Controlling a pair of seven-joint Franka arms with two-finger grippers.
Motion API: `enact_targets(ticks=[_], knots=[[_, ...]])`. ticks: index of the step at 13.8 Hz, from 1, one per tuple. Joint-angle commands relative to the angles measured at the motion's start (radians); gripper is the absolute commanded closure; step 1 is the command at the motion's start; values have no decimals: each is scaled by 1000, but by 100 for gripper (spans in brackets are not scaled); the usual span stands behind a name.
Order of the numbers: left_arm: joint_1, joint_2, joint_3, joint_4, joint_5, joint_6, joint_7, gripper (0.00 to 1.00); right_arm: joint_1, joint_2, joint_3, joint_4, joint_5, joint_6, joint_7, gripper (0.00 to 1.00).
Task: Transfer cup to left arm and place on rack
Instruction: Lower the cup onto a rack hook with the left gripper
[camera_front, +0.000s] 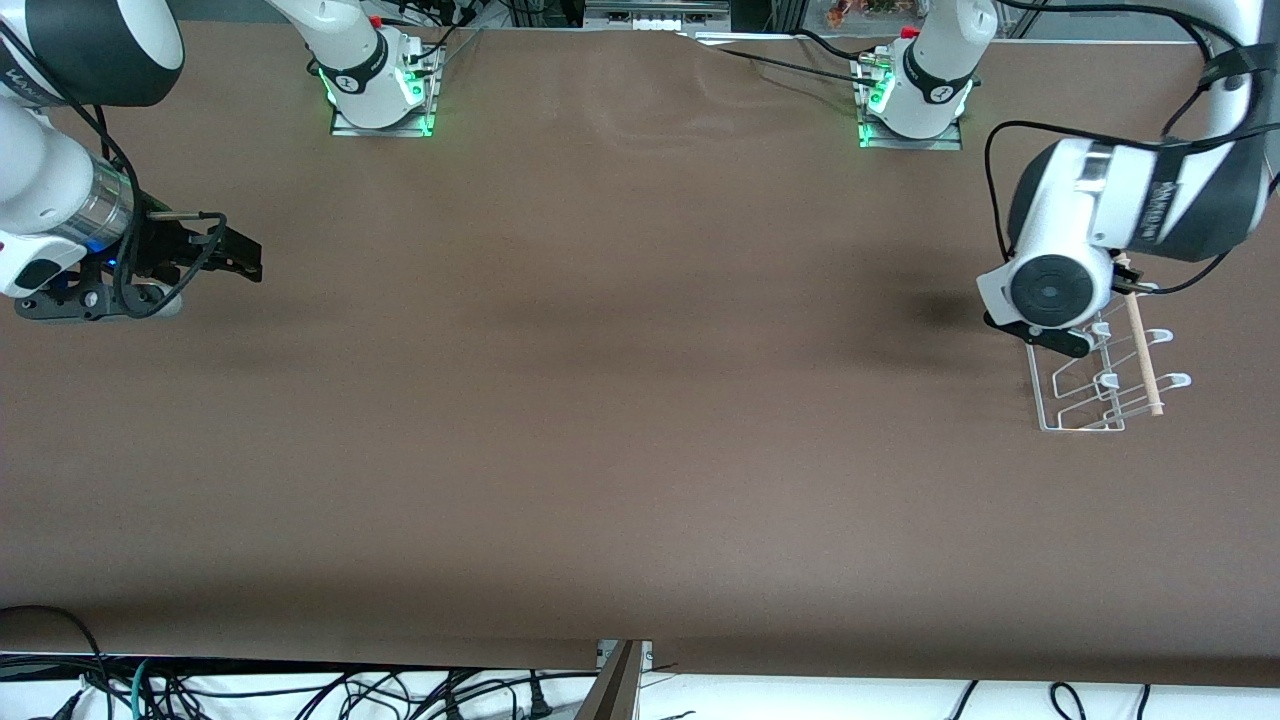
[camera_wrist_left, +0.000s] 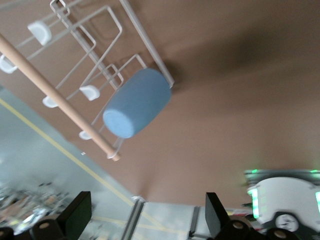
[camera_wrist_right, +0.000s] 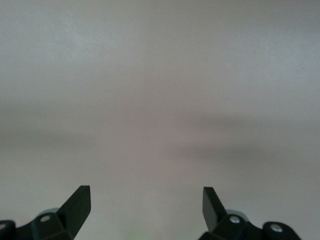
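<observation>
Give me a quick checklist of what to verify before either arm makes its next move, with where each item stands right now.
1. Cup on rack: the light-blue cup lies on its side on the white wire rack, against its pegs. Ok.
2. Left claw released: fingers apart, nothing between them. Ok.
3. Left claw's position: over the rack; whether it clears the wooden dowel cannot tell.
4. Right claw: open and empty, over bare table at the right arm's end. Ok.
5. Cup seated firmly: cannot tell; its contact with the wires is hidden.
</observation>
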Motion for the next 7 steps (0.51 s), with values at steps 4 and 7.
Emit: enact_targets(ticks=[4, 7], knots=[[9, 11, -6, 294, -311, 24, -78, 0, -14, 1, 13, 11, -14, -15, -15, 1], [9, 5, -7, 447, -368, 32, -77, 0, -14, 1, 13, 11, -16, -14, -17, 1]])
